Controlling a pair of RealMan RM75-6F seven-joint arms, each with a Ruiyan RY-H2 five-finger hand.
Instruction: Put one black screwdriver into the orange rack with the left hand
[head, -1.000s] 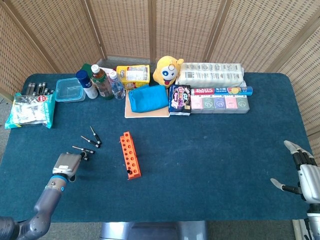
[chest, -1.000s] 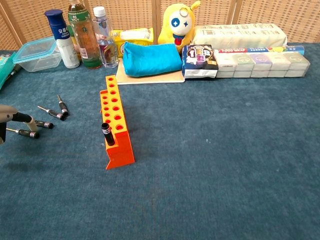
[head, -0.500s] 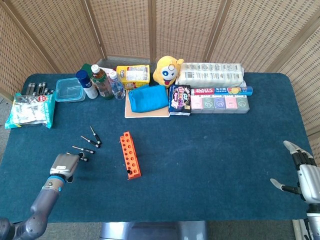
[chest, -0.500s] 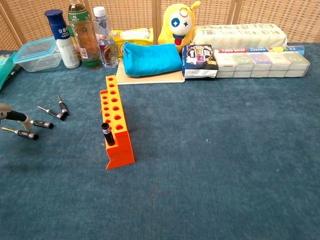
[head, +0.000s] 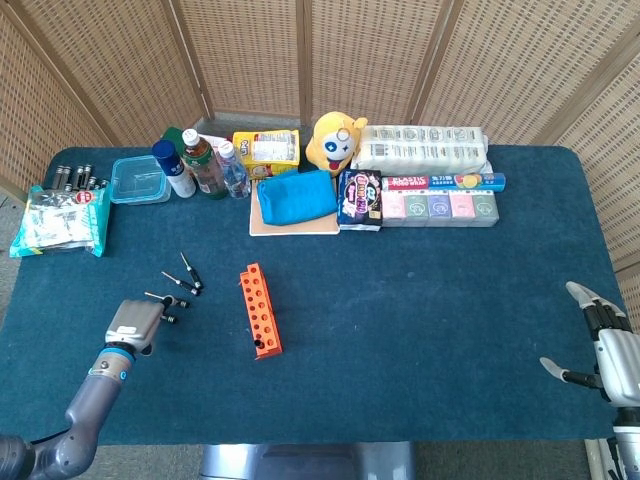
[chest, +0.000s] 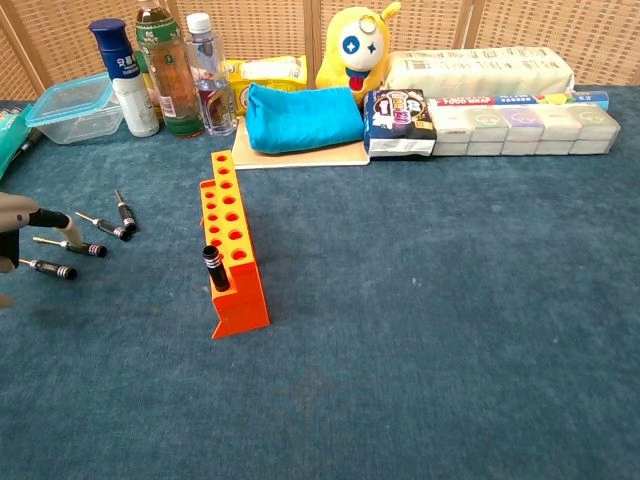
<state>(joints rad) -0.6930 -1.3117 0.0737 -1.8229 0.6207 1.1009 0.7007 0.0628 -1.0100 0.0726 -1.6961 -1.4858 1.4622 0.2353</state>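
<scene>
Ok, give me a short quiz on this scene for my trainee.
1. True or false: the rack already holds a screwdriver.
2. How many loose screwdrivers lie on the table? A: two. B: four. C: six.
3. Fill in: the right hand holds ____.
Key: 1 true; 2 B; 3 nothing.
</scene>
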